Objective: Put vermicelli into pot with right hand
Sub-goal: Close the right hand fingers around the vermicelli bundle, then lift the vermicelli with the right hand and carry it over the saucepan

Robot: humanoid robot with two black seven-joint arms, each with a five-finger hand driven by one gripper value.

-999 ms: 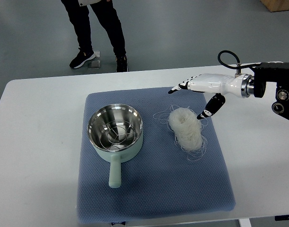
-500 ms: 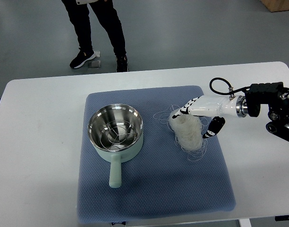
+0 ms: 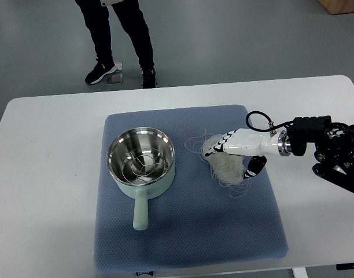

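A pale bundle of vermicelli (image 3: 228,169) lies on the blue mat (image 3: 188,231), right of centre, with loose strands trailing round it. My right hand (image 3: 229,159) has come down over the bundle from the right. Its fingers (image 3: 214,148) lie stretched over the bundle's left top and the thumb stands at its right side, open, and the bundle still rests on the mat. The mint-green pot (image 3: 117,172), with a steel inside and a wire rack in it, stands on the mat to the left, handle pointing toward me. The left arm does not show.
The mat lies on a white table (image 3: 50,174). A person's legs (image 3: 116,35) in dark trousers stand on the floor beyond the table's far edge. A small clear object (image 3: 114,76) lies on the floor by the shoes.
My right hand has dropped from above the mat's far right side down and toward me onto the vermicelli. Fingers and thumb have drawn a little closer round the bundle.
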